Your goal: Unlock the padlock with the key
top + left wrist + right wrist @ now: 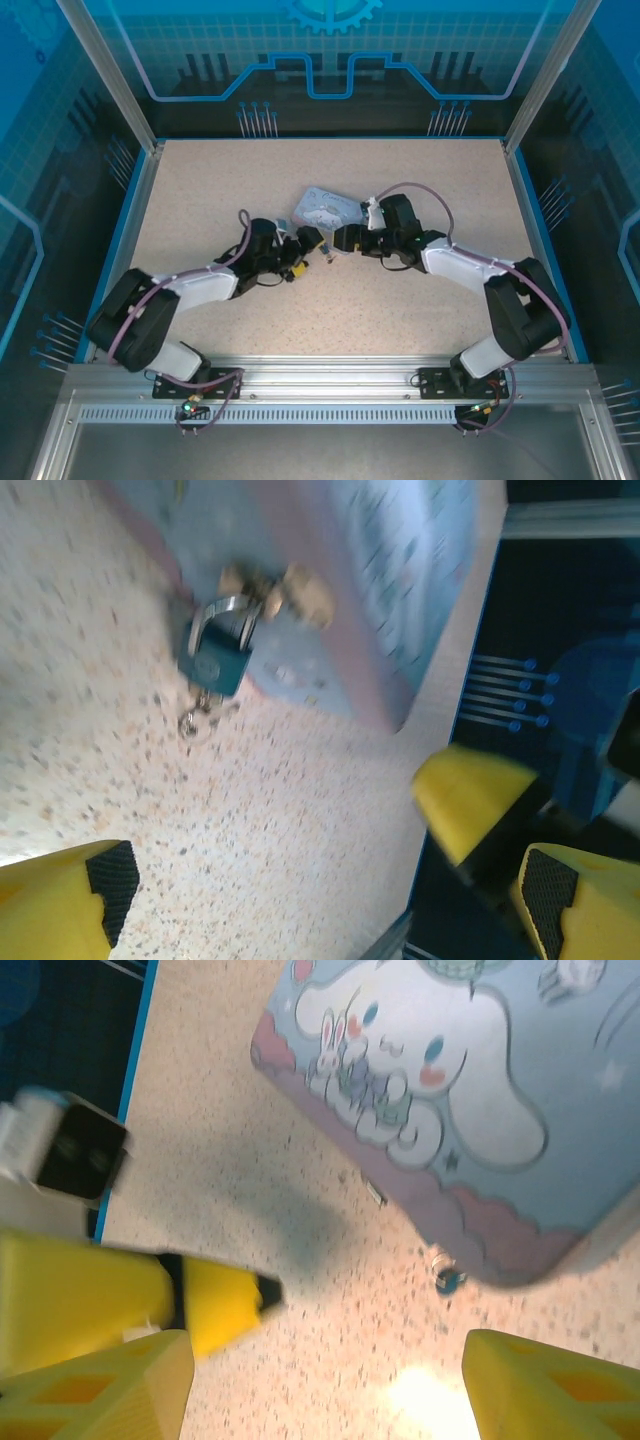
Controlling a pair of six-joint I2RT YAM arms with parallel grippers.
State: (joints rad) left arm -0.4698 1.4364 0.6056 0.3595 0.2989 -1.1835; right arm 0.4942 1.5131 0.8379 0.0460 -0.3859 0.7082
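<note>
- Padlock (215,662) hangs from the blue tin (400,580)'s clasp (272,586), body on the desk (250,830); key (190,718) blurred beneath it.
- Left pincer (330,885) spread wide, empty, near it.
- Right pincer (325,1360) likewise wide, empty.

No words or numbers can be read anywhere. The tin (470,1090) carries a drawn white long-eared character beside small rabbits, with no legible lettering. The padlock (214,666) bears a round stamped mark, too blurred to read.
</note>
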